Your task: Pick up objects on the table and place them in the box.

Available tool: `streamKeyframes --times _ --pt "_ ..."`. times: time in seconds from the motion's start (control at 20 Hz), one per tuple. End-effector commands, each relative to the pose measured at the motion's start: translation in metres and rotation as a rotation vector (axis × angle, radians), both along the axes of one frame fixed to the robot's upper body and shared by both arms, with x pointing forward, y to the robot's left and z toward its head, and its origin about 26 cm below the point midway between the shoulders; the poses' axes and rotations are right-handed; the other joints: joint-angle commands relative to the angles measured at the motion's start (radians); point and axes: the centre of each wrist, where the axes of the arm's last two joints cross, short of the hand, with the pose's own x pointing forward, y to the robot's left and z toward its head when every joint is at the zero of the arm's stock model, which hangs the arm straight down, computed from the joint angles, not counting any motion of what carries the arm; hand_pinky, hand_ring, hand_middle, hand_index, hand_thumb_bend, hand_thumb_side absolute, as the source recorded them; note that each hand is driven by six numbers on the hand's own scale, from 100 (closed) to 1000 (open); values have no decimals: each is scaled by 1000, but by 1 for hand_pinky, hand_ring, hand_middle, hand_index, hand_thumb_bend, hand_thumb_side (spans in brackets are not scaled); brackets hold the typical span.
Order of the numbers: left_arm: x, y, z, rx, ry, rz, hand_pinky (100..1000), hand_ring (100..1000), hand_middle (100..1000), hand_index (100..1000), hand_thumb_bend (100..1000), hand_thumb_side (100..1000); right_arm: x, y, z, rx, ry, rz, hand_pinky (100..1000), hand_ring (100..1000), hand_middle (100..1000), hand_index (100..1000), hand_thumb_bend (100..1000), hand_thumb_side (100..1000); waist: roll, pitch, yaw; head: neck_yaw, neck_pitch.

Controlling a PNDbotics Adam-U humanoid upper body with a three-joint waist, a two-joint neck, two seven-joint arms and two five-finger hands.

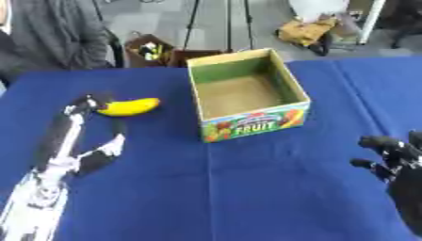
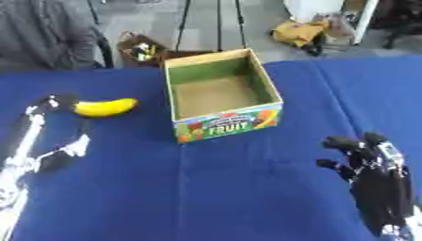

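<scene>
A yellow banana lies on the blue table, left of the box. The cardboard fruit box stands open-topped at the table's middle back, and nothing shows inside it. My left hand reaches in from the lower left with fingers bent at the tips. Its fingertips are at the banana's left end, and the thumb's tip points up, just short of the fruit. My right hand rests at the lower right, fingers relaxed and pointing up, holding nothing, apart from the box.
Beyond the table's far edge stand a brown basket of small items, tripod legs and a yellow bag on the floor. A person in grey sits at the far left corner.
</scene>
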Motion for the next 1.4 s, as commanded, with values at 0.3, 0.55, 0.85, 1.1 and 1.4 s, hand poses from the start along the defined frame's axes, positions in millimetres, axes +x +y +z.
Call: streamKeyframes --times 0.3,0.55,0.85,1.1,1.4 --pt "2 3 10 45 -21 2 796 745 732 878 196 100 0 -1 6 -10 -22 6 703 983 663 715 100 1000 -1 -13 -2 1 -9" --pt "7 11 22 137 0 14 802 750 741 885 248 100 0 -1 5 -11 -18 4 703 983 663 715 100 1000 2 -15 -3 -2 -8" --pt "22 21 42 297 48 40 822 748 741 905 332 115 0 -2 4 -16 -11 4 703 983 663 715 100 1000 13 -21 -8 -4 -10" --pt "44 42 66 503 117 93 836 747 740 911 407 131 0 -2 3 -20 -4 9 703 983 663 715 100 1000 20 -26 -21 2 -11" --pt "78 76 93 661 303 158 839 739 725 895 469 125 0 -1 1 -23 4 19 703 983 663 715 100 1000 23 -31 -35 14 -9"
